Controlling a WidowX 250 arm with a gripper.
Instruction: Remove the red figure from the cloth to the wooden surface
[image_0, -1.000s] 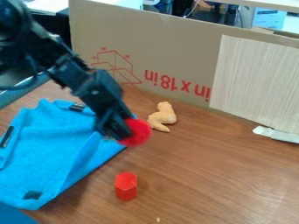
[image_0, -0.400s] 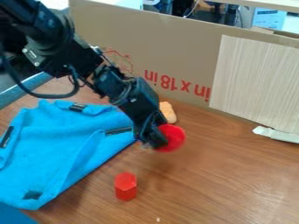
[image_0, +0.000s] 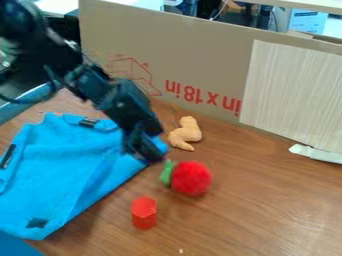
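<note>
- One red figure (image_0: 191, 178), round and fuzzy with a green end, sits right of the lower centre of the frame, on the wooden desk (image_0: 254, 200) and off the cloth; that is the place the task asks for.
- Its green end points left, towards the gripper (image_0: 152, 158), a side that would suit a hold by that end.
- The black gripper hangs near the centre, tilted down to the right, by the right edge of the blue cloth (image_0: 73, 162) and apart from the figure. Its tip is hard to make out, so I cannot tell whether it is open or closed; it does not appear to carry anything.
- A red six-sided block (image_0: 143, 213) stands upright below and left of the figure, likely best left alone.
- The tan wing-shaped toy (image_0: 186, 133) lies above the figure, near the cardboard (image_0: 200, 50), perhaps out of the way.
- The move looks done in substance. Lifting the arm clear seems the sensible next step, since a low swing rightwards could nudge the round figure into rolling.
</note>
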